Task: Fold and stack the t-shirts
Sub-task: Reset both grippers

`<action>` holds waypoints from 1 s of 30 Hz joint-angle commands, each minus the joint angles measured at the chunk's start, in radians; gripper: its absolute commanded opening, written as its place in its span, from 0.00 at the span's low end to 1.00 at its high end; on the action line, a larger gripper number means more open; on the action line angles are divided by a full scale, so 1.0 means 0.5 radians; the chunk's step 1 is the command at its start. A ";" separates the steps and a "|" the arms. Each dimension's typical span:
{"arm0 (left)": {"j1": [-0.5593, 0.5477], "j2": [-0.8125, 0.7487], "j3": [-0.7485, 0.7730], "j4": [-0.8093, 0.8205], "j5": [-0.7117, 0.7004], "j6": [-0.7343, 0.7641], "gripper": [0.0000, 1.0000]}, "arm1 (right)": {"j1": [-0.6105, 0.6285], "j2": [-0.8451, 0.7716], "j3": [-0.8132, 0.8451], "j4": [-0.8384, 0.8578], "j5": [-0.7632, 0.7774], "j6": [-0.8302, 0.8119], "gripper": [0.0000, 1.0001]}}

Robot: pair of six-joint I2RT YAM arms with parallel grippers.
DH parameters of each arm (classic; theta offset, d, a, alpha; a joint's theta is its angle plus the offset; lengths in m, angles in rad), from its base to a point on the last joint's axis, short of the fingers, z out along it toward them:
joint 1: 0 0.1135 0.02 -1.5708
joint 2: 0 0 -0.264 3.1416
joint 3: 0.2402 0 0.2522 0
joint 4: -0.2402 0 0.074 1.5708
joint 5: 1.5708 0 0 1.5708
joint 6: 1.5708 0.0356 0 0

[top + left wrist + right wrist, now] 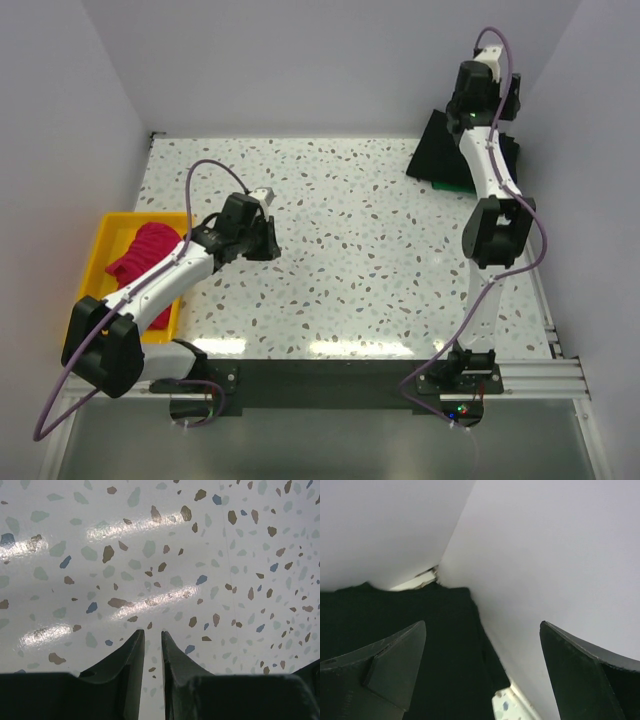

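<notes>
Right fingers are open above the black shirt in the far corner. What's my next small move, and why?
Probably swing the left gripper over to the yellow tray and widen its fingers above the magenta shirt. That shirt lies crumpled in the tray, while the left fingers hang barely apart, empty, over the table. The right gripper is open above the black shirt.
</notes>
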 commanded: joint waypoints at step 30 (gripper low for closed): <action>0.024 -0.160 -0.028 0.136 -0.269 -0.081 0.26 | 0.794 -2.469 -2.840 -0.388 -1.386 1.399 0.99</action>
